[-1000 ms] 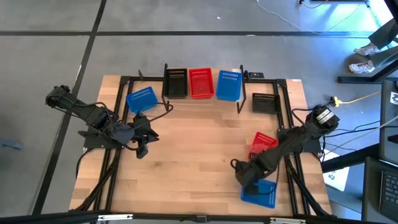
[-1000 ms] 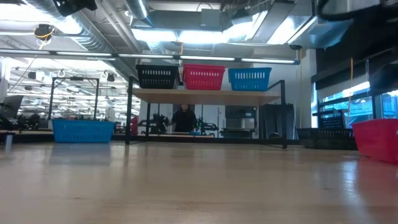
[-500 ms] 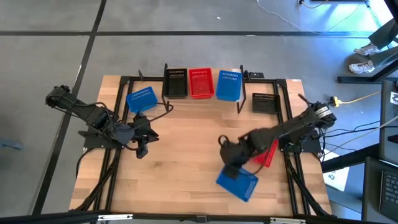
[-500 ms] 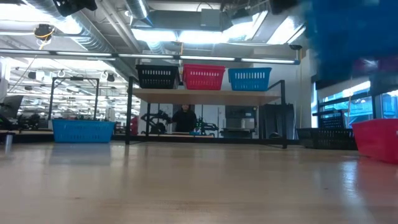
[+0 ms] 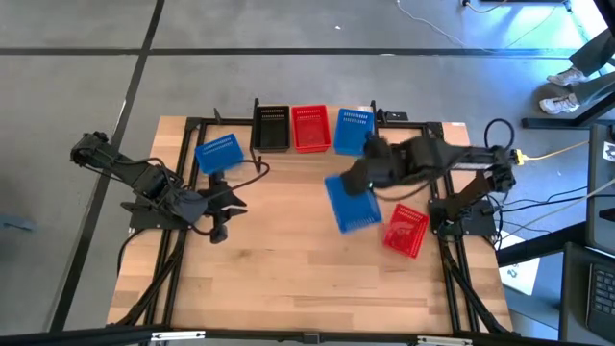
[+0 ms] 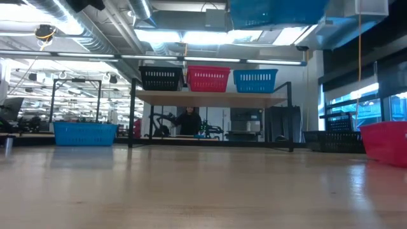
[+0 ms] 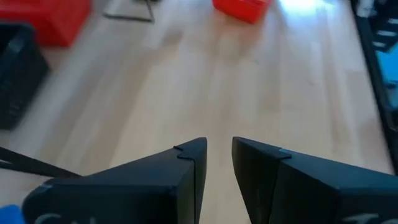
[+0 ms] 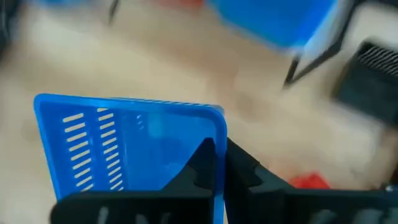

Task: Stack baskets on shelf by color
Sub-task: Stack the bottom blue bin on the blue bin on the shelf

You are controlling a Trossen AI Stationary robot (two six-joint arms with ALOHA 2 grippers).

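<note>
Baskets status, left to right in the high view: loose blue basket (image 5: 219,153) sat on the surface upper left, near the left pincer (image 5: 223,210), which was idle at left-center with fingers slightly apart, holding nothing. Shelf (image 5: 312,154) at upper center carried one black basket (image 5: 272,126), one red basket (image 5: 309,127) and one blue basket (image 5: 354,131). Right pincer (image 5: 363,179) was clamped on the rim of a carried blue basket (image 5: 348,202), airborne just below the shelf's blue one. Red basket (image 5: 405,230) lay right of center; another black basket (image 5: 409,158) sat at upper right. Advice: level the tilted basket, align it over the shelved blue, then lower straight to nest.
</note>
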